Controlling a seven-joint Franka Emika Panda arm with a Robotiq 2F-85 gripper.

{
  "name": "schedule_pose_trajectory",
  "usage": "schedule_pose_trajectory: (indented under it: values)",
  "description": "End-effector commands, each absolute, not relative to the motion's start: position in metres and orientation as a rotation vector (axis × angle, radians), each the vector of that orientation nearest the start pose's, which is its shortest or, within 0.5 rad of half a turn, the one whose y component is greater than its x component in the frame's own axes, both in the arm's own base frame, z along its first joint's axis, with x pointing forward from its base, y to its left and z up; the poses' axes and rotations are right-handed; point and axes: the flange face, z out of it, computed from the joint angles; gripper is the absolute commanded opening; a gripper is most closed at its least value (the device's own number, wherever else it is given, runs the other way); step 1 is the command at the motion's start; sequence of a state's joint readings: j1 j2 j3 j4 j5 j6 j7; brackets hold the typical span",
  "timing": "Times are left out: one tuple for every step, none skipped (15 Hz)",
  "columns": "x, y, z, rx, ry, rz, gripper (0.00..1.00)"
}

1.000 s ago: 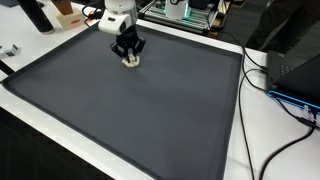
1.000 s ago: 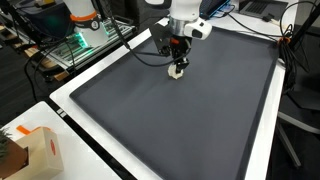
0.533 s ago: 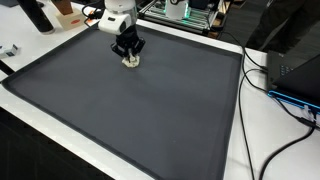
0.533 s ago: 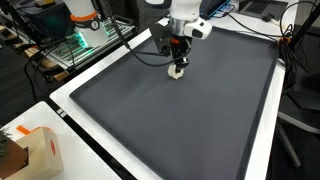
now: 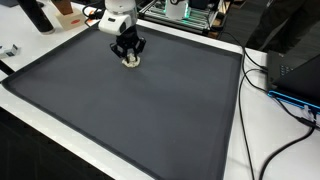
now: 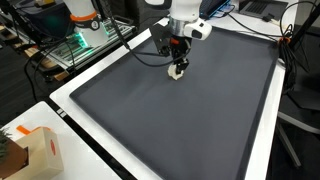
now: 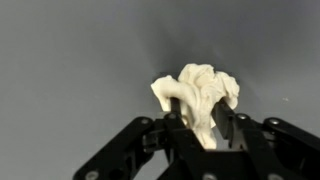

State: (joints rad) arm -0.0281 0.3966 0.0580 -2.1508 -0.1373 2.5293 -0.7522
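Note:
A small cream, lumpy object [image 7: 197, 88] with a narrower stem is held between my gripper's fingers, well above the dark grey mat [image 5: 150, 115], near its far edge. My gripper [image 7: 198, 120] stands straight over it, one black finger on each side of the stem. The left finger touches the stem. A thin strip of mat shows between the stem and the right finger, so the jaws stand slightly apart. In both exterior views the gripper [image 5: 129, 54] [image 6: 177, 63] is low over the object [image 5: 130, 63] [image 6: 177, 73].
The mat [image 6: 180, 120] lies on a white table. Cables [image 5: 285, 105] and a black device [image 5: 295, 70] sit off one side. A cardboard box [image 6: 35, 150] stands at a table corner. Equipment racks [image 6: 80, 40] stand behind the mat.
The arm and the cream object stay where they were in both exterior views. The fingers have opened a little.

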Motion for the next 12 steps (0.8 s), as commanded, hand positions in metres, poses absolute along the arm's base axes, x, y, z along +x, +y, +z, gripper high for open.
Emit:
schedule_pose_trajectory:
  values:
    - [0.563,0.018,0.209,-2.901,-1.361,0.057,0.70]
    - [0.563,0.018,0.209,-2.902,-1.359,0.057,0.79]
    - [0.563,0.019,0.209,-2.905,-1.356,0.057,0.85]
    - [0.563,0.019,0.209,-2.907,-1.353,0.056,0.92]
    - [0.562,0.019,0.209,-2.908,-1.352,0.056,0.99]
    - [0.562,0.020,0.210,-2.907,-1.353,0.056,1.00]
    - [0.562,0.021,0.211,-2.911,-1.358,0.056,1.00]
    - [0.562,0.022,0.212,-2.920,-1.364,0.063,1.00]
    - [0.561,0.024,0.214,-2.928,-1.376,0.064,1.00]
    - [0.561,0.027,0.219,-2.935,-1.375,0.063,1.00]
    - [0.560,0.030,0.224,-2.952,-1.358,0.059,1.00]
    - [0.561,0.034,0.232,-2.964,-1.347,0.044,1.00]
